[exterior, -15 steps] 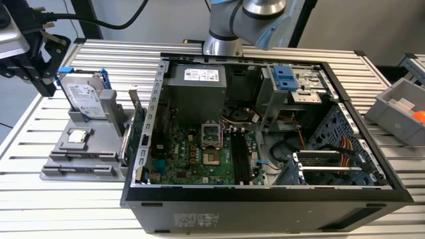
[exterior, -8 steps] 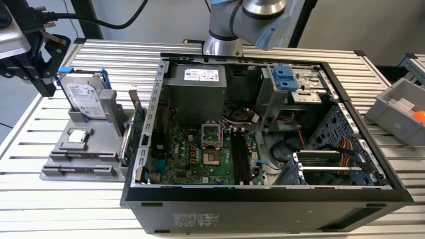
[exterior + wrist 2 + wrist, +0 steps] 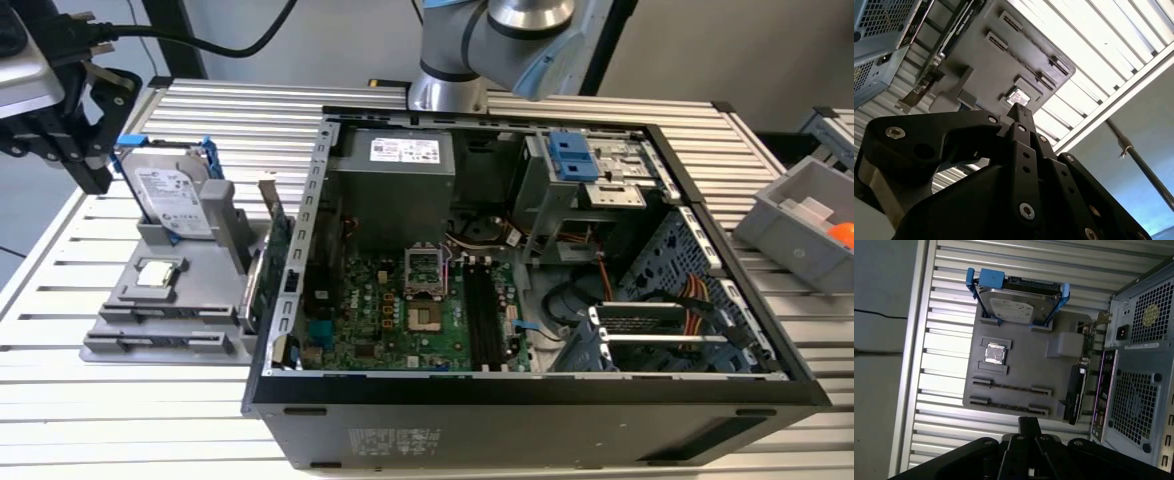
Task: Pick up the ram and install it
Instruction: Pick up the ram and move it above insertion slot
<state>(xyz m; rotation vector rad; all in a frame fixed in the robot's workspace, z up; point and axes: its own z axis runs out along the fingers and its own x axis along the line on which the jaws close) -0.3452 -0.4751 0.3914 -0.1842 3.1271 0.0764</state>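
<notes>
The claw (image 3: 1029, 424) hangs pinched together, empty, above the grey holder (image 3: 1024, 365), where the ram (image 3: 1011, 388) stands in a slot near the edge opposite the hard drive (image 3: 1016, 302): light, stiff and fragile, I'd say, so best pinched mid-length.

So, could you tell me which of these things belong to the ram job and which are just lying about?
For the job: ram, in the grey holder; black motherboard slots; gripper, close by.
Lying about: hard drive; square chip; expansion card; grey bin.
</notes>
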